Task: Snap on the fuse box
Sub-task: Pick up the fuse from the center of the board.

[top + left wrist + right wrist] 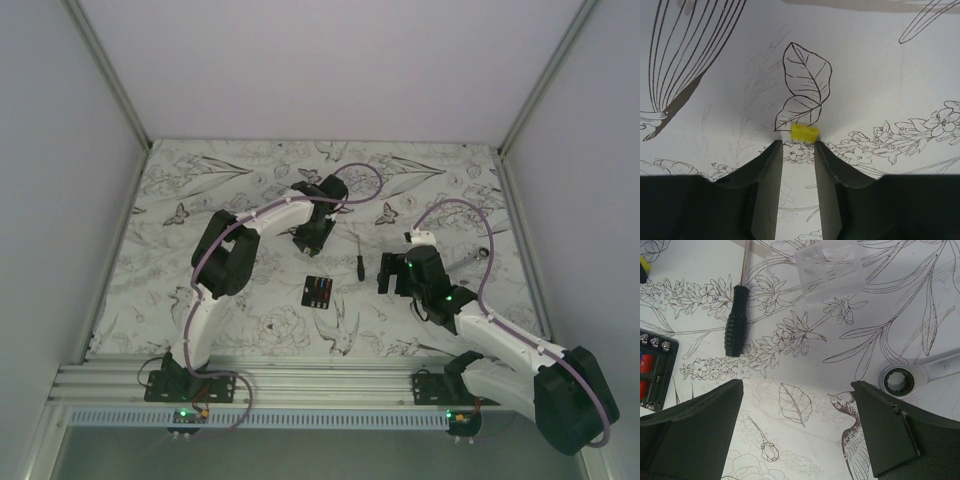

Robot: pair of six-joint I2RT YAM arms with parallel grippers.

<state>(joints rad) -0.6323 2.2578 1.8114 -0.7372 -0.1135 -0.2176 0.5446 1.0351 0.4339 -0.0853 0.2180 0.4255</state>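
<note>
The left arm [215, 265] reaches from its base at the near left out over the flower-printed table cover [190, 205], with its wrist bent down near the middle of the table. In the left wrist view the left gripper [798, 145] points at the cover with its dark fingers [767, 170] a narrow gap apart. A small yellow fuse piece [805, 133] lies right at their tips, over the stem of a printed leaf. The view does not show whether the tips pinch it or only touch it.

Just near of that gripper, around the middle of the table, the fuse box [318, 291] lies flat on the cover, apart from both grippers. The right wrist view catches its edge at the far left of the picture, with silver terminals and red fuses showing.

To the right of the box lies a screwdriver [736, 320] with a ribbed black handle and a thin shaft pointing away. Right of that, the right gripper [797, 386] hangs over bare cover with its jaws spread wide and nothing between them. Beyond it, on the far side, a clear plastic lid [830, 270] with moulded compartments rests on the cover. Further right lies the ring end of a silver ratchet wrench [900, 380], just beside the gripper's right finger [890, 430] in that view
</note>
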